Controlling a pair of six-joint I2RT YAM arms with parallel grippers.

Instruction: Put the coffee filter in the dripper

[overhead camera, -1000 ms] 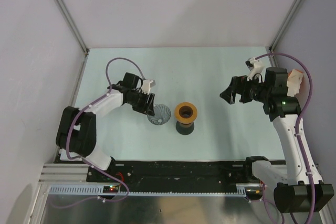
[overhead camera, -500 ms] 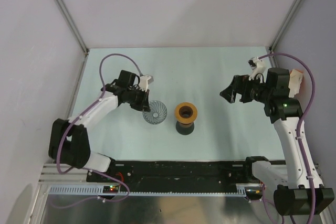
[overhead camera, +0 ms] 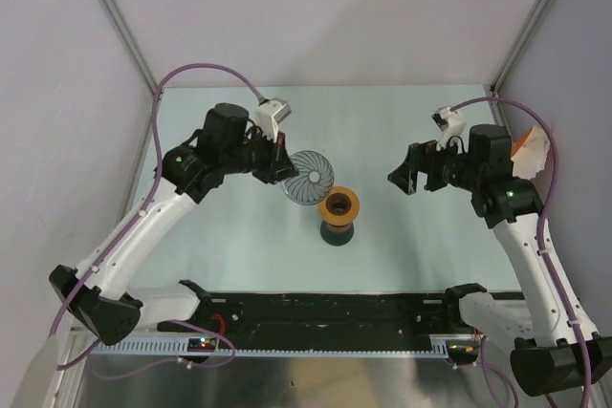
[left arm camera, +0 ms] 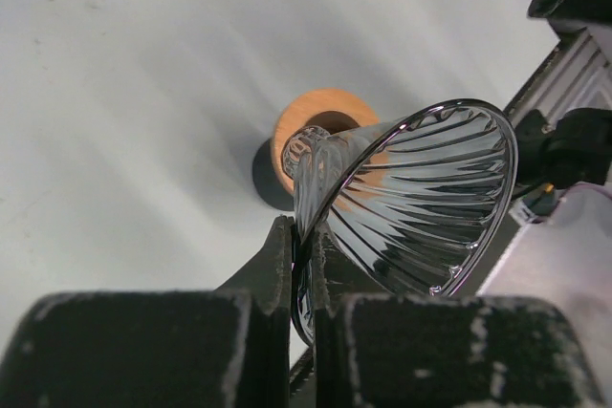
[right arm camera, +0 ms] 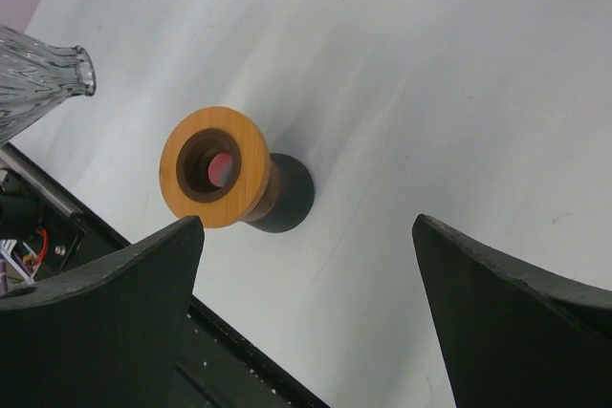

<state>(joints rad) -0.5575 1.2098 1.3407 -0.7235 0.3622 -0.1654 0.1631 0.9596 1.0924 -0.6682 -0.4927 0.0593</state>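
Note:
The dripper (overhead camera: 309,177), a clear ribbed cone, hangs tilted on its side above the table, just up-left of the orange ring. My left gripper (overhead camera: 284,166) is shut on the dripper's rim. In the left wrist view the two fingers (left arm camera: 273,265) pinch the glass wall of the dripper (left arm camera: 421,198), with my left gripper (left arm camera: 304,236) at the lower rim. My right gripper (overhead camera: 415,175) stands open to the right of the ring, with nothing in it. From the right wrist, my right gripper (right arm camera: 308,226) shows bare table between its fingers, and the dripper (right arm camera: 38,74) shows at top left. A pale fan-shaped piece (overhead camera: 532,148) sits behind the right arm; I cannot tell if it is the coffee filter.
An orange wooden ring on a dark stand (overhead camera: 338,207) stands mid-table, with a red spot down its hole (right arm camera: 222,167). It also shows under the dripper in the left wrist view as the orange ring (left arm camera: 320,117). A black rail (overhead camera: 325,308) runs along the near edge. Walls close in left and right.
My left gripper shut on the dripper's rim, lifted it off the table and carried it up and right toward the orange ring. My right gripper shifted slightly left.

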